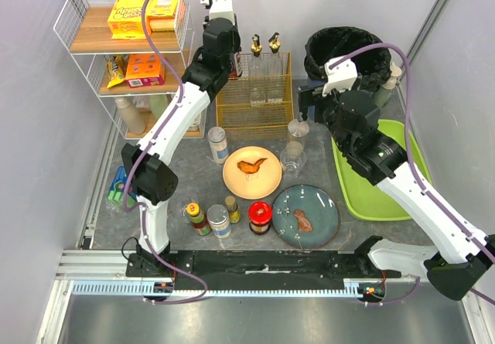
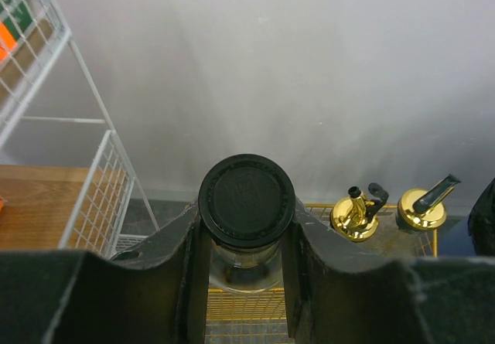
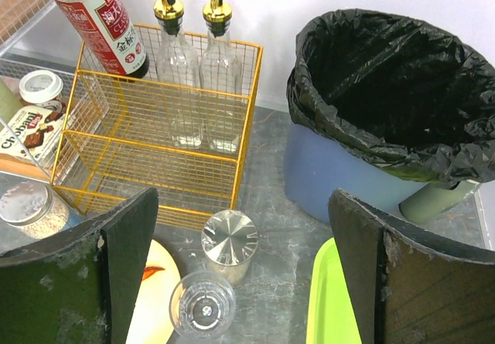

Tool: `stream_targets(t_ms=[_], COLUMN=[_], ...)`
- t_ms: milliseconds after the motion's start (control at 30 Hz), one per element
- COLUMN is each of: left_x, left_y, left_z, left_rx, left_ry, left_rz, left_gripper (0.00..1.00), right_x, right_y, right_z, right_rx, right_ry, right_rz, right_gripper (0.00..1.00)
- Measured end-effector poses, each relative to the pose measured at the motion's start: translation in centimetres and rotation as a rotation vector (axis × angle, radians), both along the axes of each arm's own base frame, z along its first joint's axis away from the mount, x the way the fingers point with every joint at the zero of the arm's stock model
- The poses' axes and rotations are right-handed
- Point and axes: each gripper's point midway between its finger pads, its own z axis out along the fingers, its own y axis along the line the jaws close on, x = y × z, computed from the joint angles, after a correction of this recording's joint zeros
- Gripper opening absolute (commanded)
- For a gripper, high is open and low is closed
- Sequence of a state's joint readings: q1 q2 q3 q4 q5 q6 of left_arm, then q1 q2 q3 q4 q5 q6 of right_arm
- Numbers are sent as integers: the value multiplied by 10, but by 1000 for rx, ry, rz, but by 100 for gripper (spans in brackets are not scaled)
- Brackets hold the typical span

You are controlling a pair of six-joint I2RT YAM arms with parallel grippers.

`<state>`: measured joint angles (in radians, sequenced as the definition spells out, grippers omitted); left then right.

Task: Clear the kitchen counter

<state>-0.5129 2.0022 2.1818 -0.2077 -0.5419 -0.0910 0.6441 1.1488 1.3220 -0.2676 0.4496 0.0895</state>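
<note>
**Left gripper pinches a bottle at the yellow basket; right gripper spread over the worktop**

The left gripper [image 2: 246, 240] is clamped on the neck of a black-capped sauce bottle [image 2: 246, 199] with a red and white label. It holds the bottle upright at the far left corner of the yellow wire basket [image 1: 254, 100]. Whether the bottle's base rests in the basket cannot be told. Two glass oil bottles [image 1: 264, 50] with gold pourers stand along the basket's far side.

The right gripper [image 3: 241, 197] is spread wide and holds nothing. It hangs above a steel-lidded jar [image 3: 230, 240] and a clear glass [image 3: 203, 307], with the lime-green tray [image 1: 379, 185] to its right and the black-lined bin [image 1: 348, 50] beyond.

The dark grey mottled worktop [image 1: 189, 178] fills the middle of the scene. It carries a cream plate [image 1: 251, 172], a blue plate [image 1: 305, 215] and a row of small jars [image 1: 224, 219] near the arm bases. The white wire rack [image 1: 124, 58] stands at the far left.
</note>
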Motion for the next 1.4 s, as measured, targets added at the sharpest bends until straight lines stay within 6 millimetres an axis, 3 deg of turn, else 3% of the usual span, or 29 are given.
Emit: stream_targets(t_ms=[167,367,533,667,900,967,1067,1133,1300,1400], left_x=[12,16,25,39,55,57,57,57,59,60], left_y=[-2,-4,-6,-5,-24,-26,-29,-29,-27,-27], left_z=[-25,-31,-45,-71,-147,-145,-145,-146,-148,-150], left_rx=[4,9,21,29,78,78,68,69,65,61], left_ry=[50,55,73,109,239,224,218,219,200,199], left_rz=[-11,-14,-17,-29,-101,-102,-111,-107,-84,-81], left_gripper=[2,2,2,2,7,8,15,24,72,75], right_x=[1,2,5,7,13,13,16,18,20,20], right_y=[1,3,5,7,11,12,13,14,14,14], right_z=[-10,-15,-31,-48,-69,-73,-77,-80,-85,-87], right_rx=[-6,-3,-14,-29,-38,-38,-36,-36,-38,-35], right_ry=[19,29,56,86,130,139,146,151,162,166], right_rz=[0,-1,-3,-4,-10,-13,-20,-26,-34,-35], right_gripper=[98,98,98,98,98,98,98,98,98,98])
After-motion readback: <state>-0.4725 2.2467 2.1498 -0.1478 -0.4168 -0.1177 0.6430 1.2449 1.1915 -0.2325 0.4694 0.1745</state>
